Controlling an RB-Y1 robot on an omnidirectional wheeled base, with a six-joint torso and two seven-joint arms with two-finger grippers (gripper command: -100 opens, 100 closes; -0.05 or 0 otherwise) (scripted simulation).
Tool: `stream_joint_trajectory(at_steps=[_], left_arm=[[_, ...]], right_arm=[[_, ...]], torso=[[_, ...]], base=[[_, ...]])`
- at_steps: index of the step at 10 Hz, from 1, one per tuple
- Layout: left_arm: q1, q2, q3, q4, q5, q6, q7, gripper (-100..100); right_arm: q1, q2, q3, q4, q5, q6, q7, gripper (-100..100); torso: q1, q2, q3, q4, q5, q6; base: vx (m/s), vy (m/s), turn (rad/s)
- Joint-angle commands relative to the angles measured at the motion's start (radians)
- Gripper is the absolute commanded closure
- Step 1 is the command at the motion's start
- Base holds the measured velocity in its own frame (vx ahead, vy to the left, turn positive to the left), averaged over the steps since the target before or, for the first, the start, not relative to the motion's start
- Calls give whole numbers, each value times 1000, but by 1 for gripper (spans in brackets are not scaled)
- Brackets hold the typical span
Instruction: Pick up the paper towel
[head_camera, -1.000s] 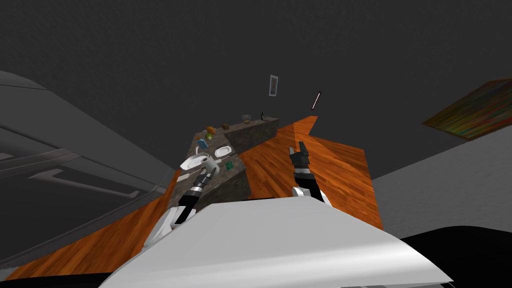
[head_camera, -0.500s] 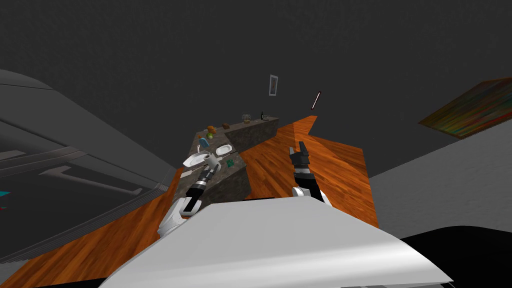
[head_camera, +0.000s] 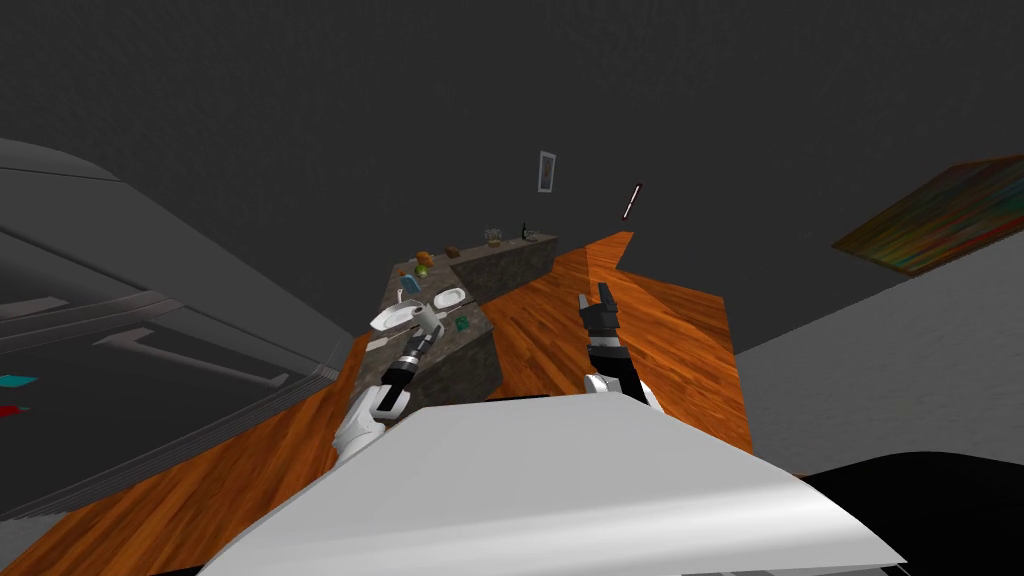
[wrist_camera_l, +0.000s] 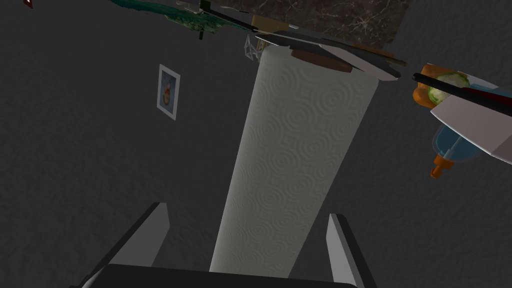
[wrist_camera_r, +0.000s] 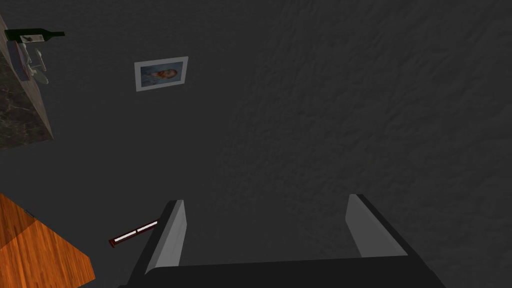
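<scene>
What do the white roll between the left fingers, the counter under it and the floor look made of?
White upright roll: paper, matte, embossed with ring patterns. Dark grey counter: likely stone, mottled with pale veins; could be laminate. Orange-brown floor: wood planks, with visible grain and board seams.

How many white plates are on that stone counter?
2. One plate lies right beside the paper towel roll; the other plate lies just beyond it, farther along the counter. More could be hidden behind the clutter.
</scene>
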Motion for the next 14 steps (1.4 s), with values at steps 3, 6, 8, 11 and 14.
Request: stream_joint_trajectory(at_steps=[3, 6, 8, 11, 14], left_arm=[[-89, 22, -20, 90, 34, 4, -40, -100], [-160, 41, -39, 164, 67, 7, -80, -100], [-174, 41, -39, 206, 67, 7, -80, -100], [-258, 61, -59, 289, 100, 10, -120, -100], [-343, 81, -78, 392, 133, 13, -161, -100]], right_arm=[[0, 0, 0, 0, 0, 0, 0, 0], [0, 0, 0, 0, 0, 0, 0, 0], [0, 0, 0, 0, 0, 0, 0, 0], [0, 0, 0, 0, 0, 0, 0, 0], [0, 0, 0, 0, 0, 0, 0, 0]], torso=[[1, 3, 2, 1, 0, 0], [0, 2, 1, 0, 0, 0], [0, 1, 1, 0, 0, 0], [-1, 2, 1, 1, 0, 0], [0, 3, 2, 1, 0, 0]], base=[[-65, 3, 3], [-56, 2, 3], [-20, -1, -2], [-60, -4, 3], [-68, 8, 2]])
